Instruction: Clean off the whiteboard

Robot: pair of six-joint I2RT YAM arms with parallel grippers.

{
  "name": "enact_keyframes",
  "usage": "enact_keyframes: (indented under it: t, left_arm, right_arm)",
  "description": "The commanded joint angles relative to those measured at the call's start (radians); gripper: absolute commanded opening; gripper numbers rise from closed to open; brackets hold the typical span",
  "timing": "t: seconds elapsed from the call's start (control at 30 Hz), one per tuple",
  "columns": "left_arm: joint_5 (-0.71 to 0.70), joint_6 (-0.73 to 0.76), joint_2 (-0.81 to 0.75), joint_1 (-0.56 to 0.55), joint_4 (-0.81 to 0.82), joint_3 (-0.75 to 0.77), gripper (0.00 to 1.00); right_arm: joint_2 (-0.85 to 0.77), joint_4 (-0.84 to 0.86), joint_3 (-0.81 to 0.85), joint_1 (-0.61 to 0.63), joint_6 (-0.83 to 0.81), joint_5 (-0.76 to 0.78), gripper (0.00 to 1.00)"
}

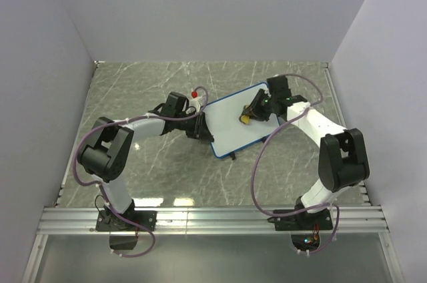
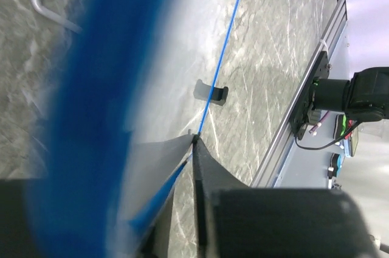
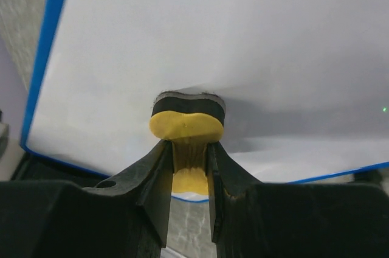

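Yellow eraser [image 3: 186, 125] pinched tight in right tool [image 3: 187, 153], felt face on whiteboard [image 1: 230, 131]; left tool [image 1: 198, 125] clamps its edge. Risk: hard wiping could twist it loose.

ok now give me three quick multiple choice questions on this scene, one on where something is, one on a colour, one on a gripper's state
1. Where is the yellow eraser? A on the table by the left arm's base; B pressed on the whiteboard; C on the metal rail.
2. What colour is the whiteboard's rim? A red; B green; C blue.
3. What is the left gripper doing? A shut on the whiteboard's edge; B open over the table; C holding the eraser.
Answers: 1 B, the right gripper holds it against the white face. 2 C, a thin blue line edges the board. 3 A, the left wrist view shows the board's edge between its fingers.
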Motion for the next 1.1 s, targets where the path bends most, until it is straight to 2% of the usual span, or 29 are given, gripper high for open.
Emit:
enact_keyframes:
  t: [0.0, 0.03, 0.17, 0.4, 0.57, 0.63, 0.67, 0.7, 0.73, 0.77, 0.9, 1.07]
  left_arm:
    - [-0.05, 0.013, -0.021, -0.007, -0.028, -0.016, 0.19]
    - [-0.052, 0.01, -0.02, -0.007, -0.029, -0.016, 0.15]
    - [-0.056, 0.008, -0.027, -0.008, -0.034, -0.014, 0.15]
    - [-0.078, 0.019, -0.062, -0.007, -0.067, -0.011, 0.17]
    - [-0.096, 0.015, -0.099, -0.007, -0.077, -0.02, 0.31]
    - [-0.115, 0.013, -0.127, -0.005, -0.081, -0.031, 0.48]
    - [-0.121, 0.01, -0.139, -0.005, -0.08, -0.037, 0.62]
    - [-0.127, 0.005, -0.159, -0.005, -0.077, -0.046, 0.73]
    - [-0.139, 0.004, -0.168, -0.002, -0.078, -0.049, 0.91]
    - [-0.144, 0.001, -0.179, -0.002, -0.077, -0.054, 0.99]
    - [-0.173, -0.005, -0.251, 0.004, -0.094, -0.062, 0.99]
    - [-0.295, -0.01, -0.366, 0.027, -0.152, -0.078, 1.0]
  right_arm:
    - [0.028, 0.029, -0.001, 0.085, 0.023, 0.002, 0.0]
    - [0.034, 0.035, 0.001, 0.126, 0.029, 0.006, 0.0]
    - [0.053, 0.029, 0.016, 0.196, 0.033, 0.008, 0.0]
    - [0.002, 0.006, 0.005, 0.204, 0.02, 0.022, 0.0]
    - [-0.087, -0.039, 0.004, 0.175, -0.02, 0.062, 0.0]
    - [-0.134, -0.051, -0.001, 0.138, -0.034, 0.065, 0.0]
    - [-0.148, -0.056, -0.005, 0.125, -0.039, 0.065, 0.0]
    - [-0.179, -0.059, -0.01, 0.109, -0.043, 0.062, 0.0]
    - [-0.194, -0.068, -0.013, 0.078, -0.056, 0.06, 0.0]
    - [-0.208, -0.076, -0.019, 0.063, -0.063, 0.06, 0.0]
    - [-0.307, -0.131, -0.057, -0.023, -0.105, 0.088, 0.0]
    - [-0.418, -0.264, -0.191, -0.085, -0.125, 0.285, 0.0]
